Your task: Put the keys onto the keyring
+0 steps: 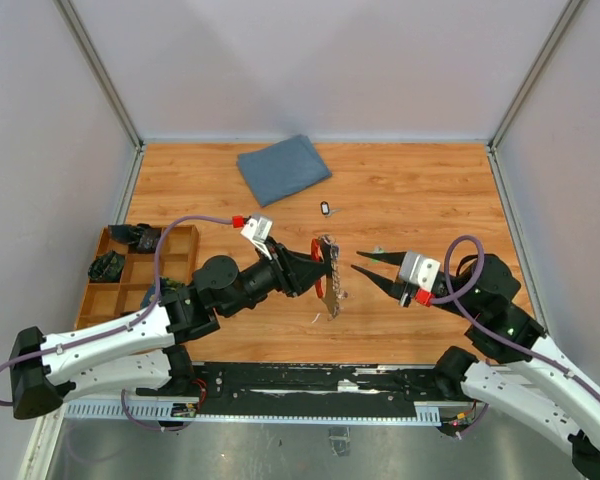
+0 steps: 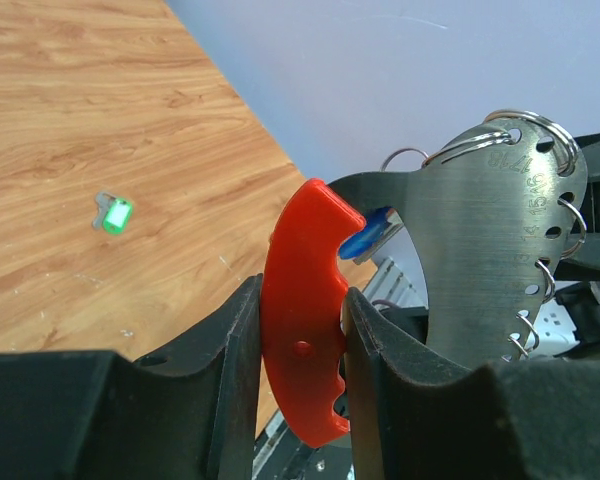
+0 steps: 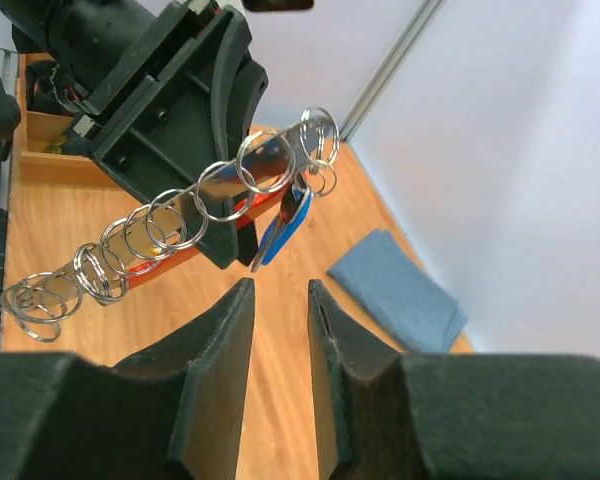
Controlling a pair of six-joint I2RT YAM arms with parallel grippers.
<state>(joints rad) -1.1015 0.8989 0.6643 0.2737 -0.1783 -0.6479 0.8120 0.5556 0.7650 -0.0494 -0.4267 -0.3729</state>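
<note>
Pinching the red keyring (image 2: 302,300), the left fingers (image 2: 235,360) hold it above the worktop (image 1: 430,190) – a blue key (image 3: 280,235) hangs among its metal rings. Right fingers (image 3: 215,350) are slightly apart w/ nothing btwn them, near the rings. A 2nd key (image 1: 325,208) lies loose by the cloth (image 1: 283,168).

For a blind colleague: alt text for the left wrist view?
The left claw grips a red curved keyring with a ring-edged metal plate and a blue key behind it. A green-headed key lies on the wooden table.
</note>
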